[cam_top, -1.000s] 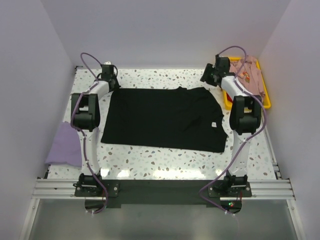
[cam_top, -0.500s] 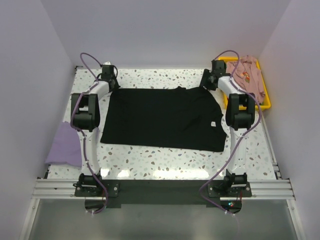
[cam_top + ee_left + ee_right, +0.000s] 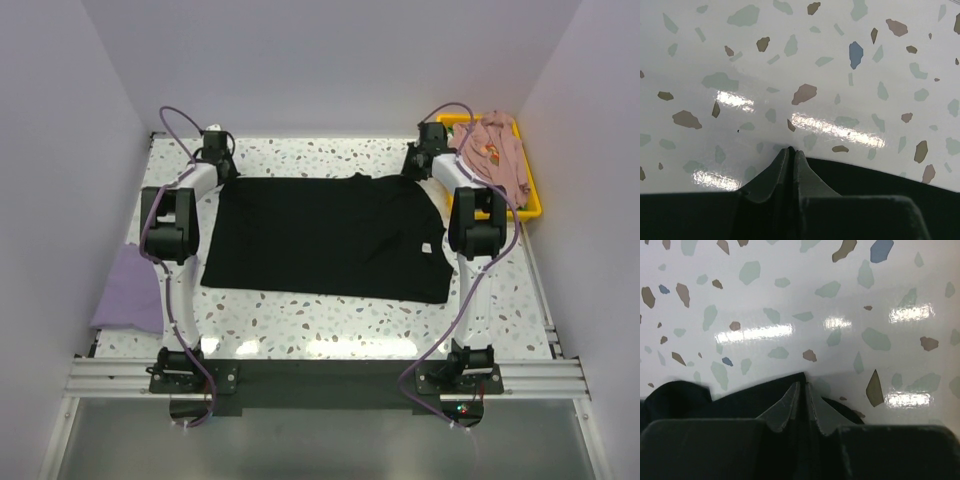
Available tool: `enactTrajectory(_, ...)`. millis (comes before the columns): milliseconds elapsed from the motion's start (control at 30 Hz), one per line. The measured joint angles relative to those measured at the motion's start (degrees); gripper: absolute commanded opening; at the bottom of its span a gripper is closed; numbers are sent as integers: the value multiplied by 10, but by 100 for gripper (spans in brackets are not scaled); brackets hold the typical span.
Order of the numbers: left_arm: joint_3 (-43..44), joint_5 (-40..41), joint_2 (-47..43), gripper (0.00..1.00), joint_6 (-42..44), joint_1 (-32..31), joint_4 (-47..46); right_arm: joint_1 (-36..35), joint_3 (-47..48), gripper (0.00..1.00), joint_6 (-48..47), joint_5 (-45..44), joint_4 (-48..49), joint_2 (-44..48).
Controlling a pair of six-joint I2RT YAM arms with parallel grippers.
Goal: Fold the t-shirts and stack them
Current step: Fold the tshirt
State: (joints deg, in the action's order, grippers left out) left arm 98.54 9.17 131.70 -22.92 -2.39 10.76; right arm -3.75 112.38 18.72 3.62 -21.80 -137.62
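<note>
A: Black t-shirt [image 3: 325,235], position?

B: Spread flat across the middle of the speckled tabletop [image 3: 330,318]. Small white label [image 3: 427,250] shows near its right edge.

A: Left gripper [image 3: 791,152]?

B: At the shirt's far left corner. Fingers pressed together, no gap to see. The dark cloth edge rises to meet them, and the tips poke just past it over bare tabletop. Reads as pinching the hem.

A: Right gripper [image 3: 802,387]?

B: At the far right corner. Fingers nearly closed, only a thin dark slit between them, and black cloth is bunched up around them (a rumpled lump sits to the left in the wrist view). Holding fabric.

A: The other tees?

B: Lavender t-shirt [image 3: 130,290] lies at the tabletop's left edge, beside the left arm and partly overhanging. Dusty-pink t-shirt [image 3: 497,150] is crumpled in the yellow bin [image 3: 533,208] at the far right corner, apart from the black one.
</note>
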Motion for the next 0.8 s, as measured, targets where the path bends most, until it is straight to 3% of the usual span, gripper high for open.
enactTrajectory(100, 0, 0, -3, 0, 0, 0, 0, 0, -6, 0, 1, 3, 3, 1)
enactTrajectory(800, 7, 2, -15, 0, -7, 0, -14, 14, -23, 0, 7, -16, 34, 68)
